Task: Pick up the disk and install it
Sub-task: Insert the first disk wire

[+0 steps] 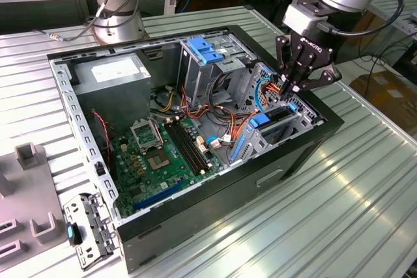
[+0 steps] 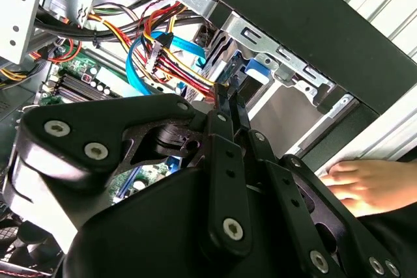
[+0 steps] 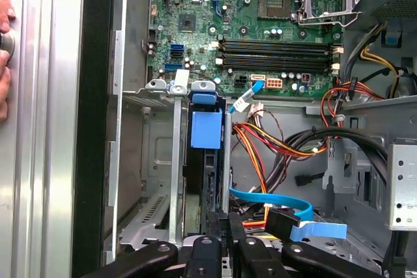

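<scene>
The disk sits edge-up in the drive cage at the open computer case's end on the exterior view's right, its blue side rails showing. In the first wrist view the disk is a dark narrow edge under a blue tab between the cage's metal walls. My gripper hangs right above the cage with its fingers nearly closed. The tips reach the disk's top edge in both wrist views. The gripper seems to hold something thin between its fingers.
Red, orange and blue cables crowd the space beside the cage. A motherboard, a grey power supply box and a blue-latched upper bay fill the case. A person's hand rests on the table by the case wall.
</scene>
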Available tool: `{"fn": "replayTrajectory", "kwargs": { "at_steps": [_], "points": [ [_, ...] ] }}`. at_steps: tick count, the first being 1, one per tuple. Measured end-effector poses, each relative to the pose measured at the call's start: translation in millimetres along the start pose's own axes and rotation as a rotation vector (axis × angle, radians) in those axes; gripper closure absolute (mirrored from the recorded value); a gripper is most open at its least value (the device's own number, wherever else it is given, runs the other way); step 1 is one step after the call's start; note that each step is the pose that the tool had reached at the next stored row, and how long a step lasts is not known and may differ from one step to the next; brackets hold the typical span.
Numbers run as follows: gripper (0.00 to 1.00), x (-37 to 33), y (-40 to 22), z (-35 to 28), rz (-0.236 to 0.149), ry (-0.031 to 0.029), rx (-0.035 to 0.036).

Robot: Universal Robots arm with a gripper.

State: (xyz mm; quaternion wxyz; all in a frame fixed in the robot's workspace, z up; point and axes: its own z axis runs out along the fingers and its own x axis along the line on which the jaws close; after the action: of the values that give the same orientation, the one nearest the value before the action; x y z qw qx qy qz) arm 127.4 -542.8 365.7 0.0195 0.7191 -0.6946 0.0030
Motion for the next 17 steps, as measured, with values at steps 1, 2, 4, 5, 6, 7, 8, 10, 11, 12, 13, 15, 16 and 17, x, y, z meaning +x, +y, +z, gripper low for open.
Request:
{"fn": "replayTrajectory", "kwargs": {
  "at_steps": [1, 2, 4, 5, 6, 7, 8, 10, 11, 12, 13, 15, 16, 17],
  "points": [
    [0.84, 0.0, 0.0, 0.0, 0.000, 0.0000, 0.0000],
    [0.84, 0.0, 0.0, 0.0, 0.004, -0.0001, -0.0002],
    [0.84, 0.0, 0.1, 0.2, 0.025, -0.0005, -0.0008],
    [0.84, 0.0, 0.1, 0.5, 0.037, -0.0009, -0.0012],
    [0.84, 0.0, 0.1, 1.0, 0.050, -0.0014, -0.0016],
    [0.84, 0.0, 0.1, 1.7, 0.060, -0.0017, -0.0019],
    [0.84, 0.2, 0.1, 2.4, 0.061, -0.0015, -0.0019],
    [0.84, 2.1, 0.4, 4.0, 0.061, -0.0014, -0.0018],
    [0.84, 2.8, 1.4, 4.9, 0.061, -0.0014, -0.0014],
    [0.84, 3.5, 2.5, 6.3, 0.061, -0.0016, -0.0012],
    [0.84, 3.7, 2.7, 7.0, 0.060, -0.0016, -0.0009],
    [0.84, 4.4, 3.4, 8.0, 0.058, -0.0013, 0.0020],
    [0.84, 4.8, 3.7, 8.6, 0.056, -0.0014, 0.0040],
    [0.84, 5.3, 4.1, 9.3, 0.051, -0.0013, 0.0070]
  ]
}}
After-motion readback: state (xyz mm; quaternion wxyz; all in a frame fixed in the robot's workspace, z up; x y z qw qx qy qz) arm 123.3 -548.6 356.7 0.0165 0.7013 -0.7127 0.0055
